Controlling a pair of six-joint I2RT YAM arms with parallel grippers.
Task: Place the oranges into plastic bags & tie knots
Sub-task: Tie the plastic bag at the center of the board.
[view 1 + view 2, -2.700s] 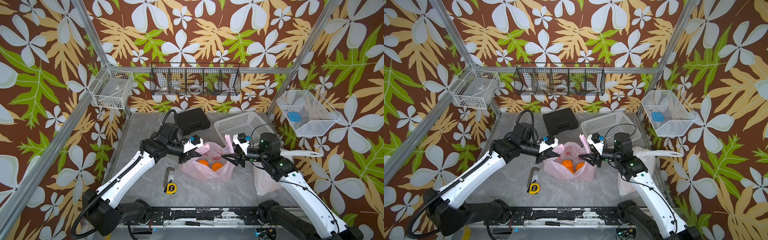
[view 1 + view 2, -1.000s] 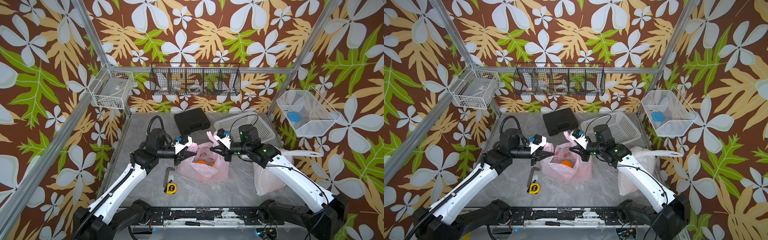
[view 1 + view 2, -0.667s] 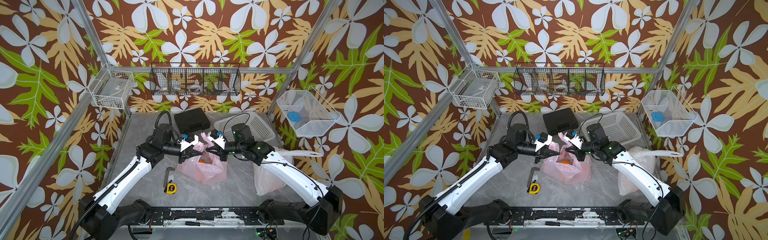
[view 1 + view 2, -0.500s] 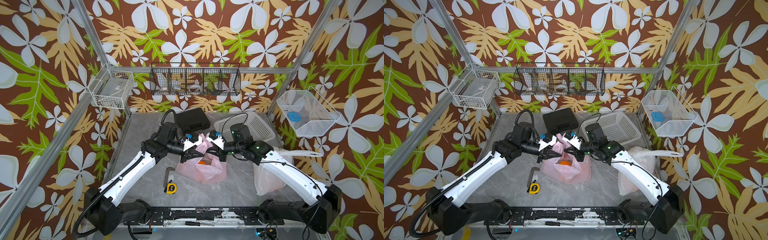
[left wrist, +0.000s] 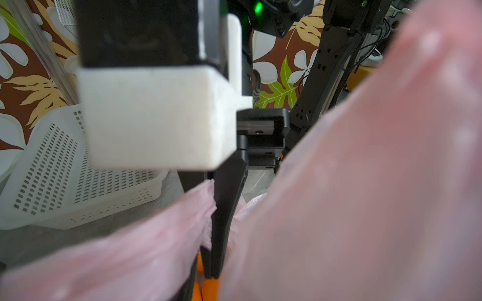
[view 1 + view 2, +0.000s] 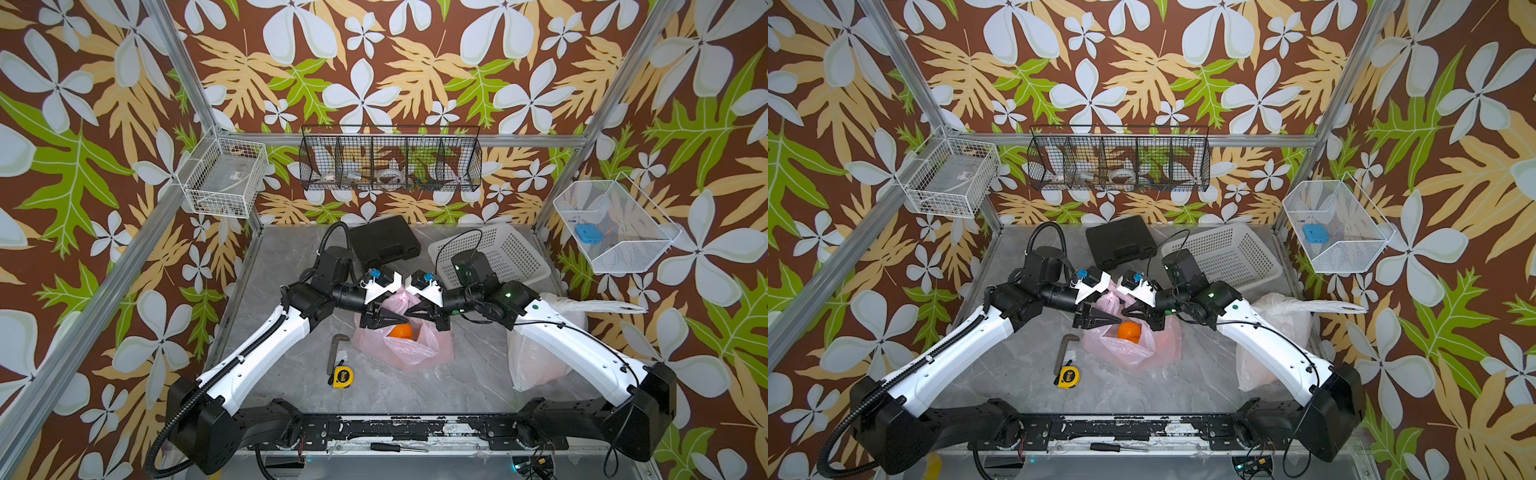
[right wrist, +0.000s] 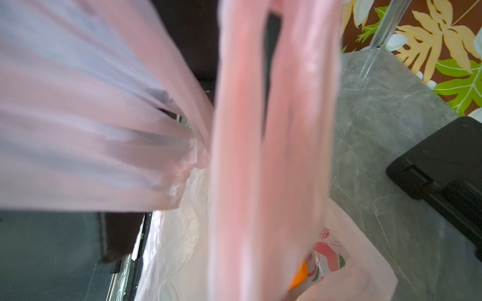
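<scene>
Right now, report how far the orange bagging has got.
Done: an orange sits inside the pink bag; the white bag bulges beside the right arm, its tie unclear. In hand: the right gripper pinches a pink handle, the left gripper facing it. Left: the pink bag's mouth is open, unknotted.
</scene>
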